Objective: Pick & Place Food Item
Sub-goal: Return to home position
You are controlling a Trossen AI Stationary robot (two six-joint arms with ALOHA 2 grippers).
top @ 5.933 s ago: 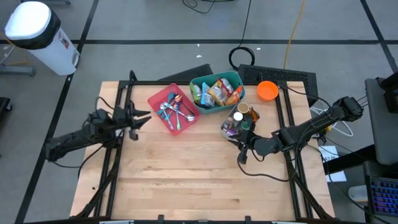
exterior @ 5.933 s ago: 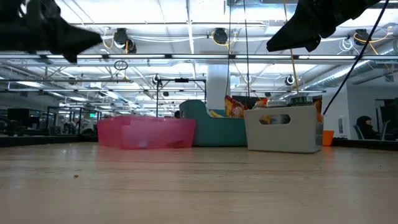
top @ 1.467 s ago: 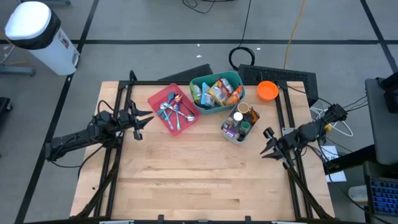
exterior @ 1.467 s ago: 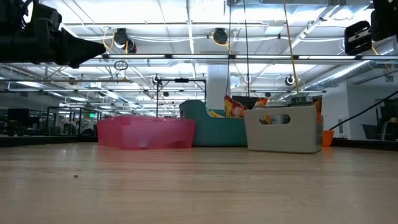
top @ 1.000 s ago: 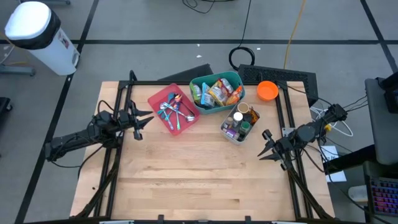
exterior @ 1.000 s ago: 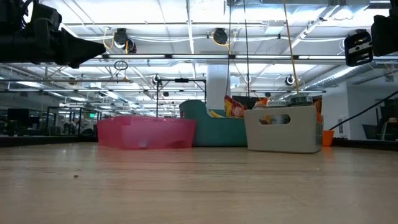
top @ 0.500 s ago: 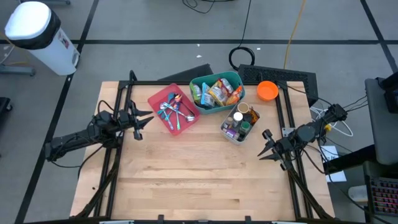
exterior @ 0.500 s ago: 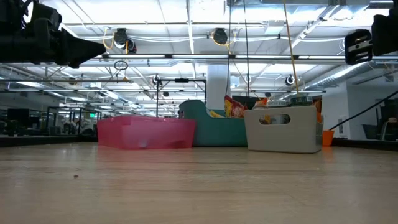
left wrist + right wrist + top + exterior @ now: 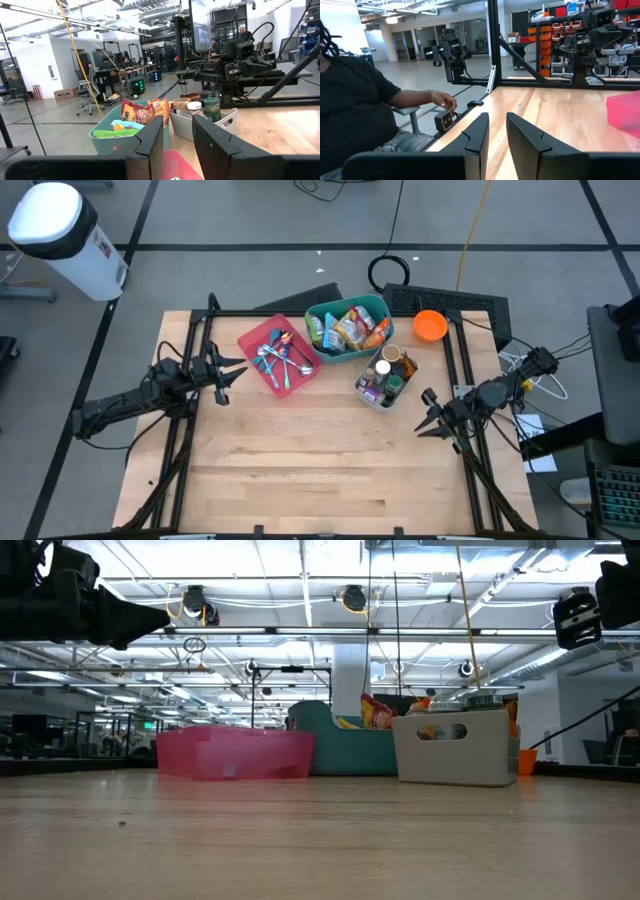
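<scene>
Bagged snacks (image 9: 350,325) stand in a teal bin (image 9: 318,335) at the table's far middle; the left wrist view shows them (image 9: 145,110) too. My left gripper (image 9: 228,374) hovers at the table's left, near the pink bin (image 9: 278,352), and points toward the bins. It (image 9: 177,145) is open by a narrow gap with nothing in it. My right gripper (image 9: 424,414) hovers at the right edge, just right of the white bin (image 9: 383,380). It (image 9: 497,135) is open by a narrow gap and empty.
The pink bin holds cutlery and the white bin (image 9: 210,122) holds jars. An orange bowl (image 9: 430,325) sits at the far right. Bare wood (image 9: 320,470) fills the table's near half. A seated person's hand (image 9: 444,102) shows beside the table in the right wrist view.
</scene>
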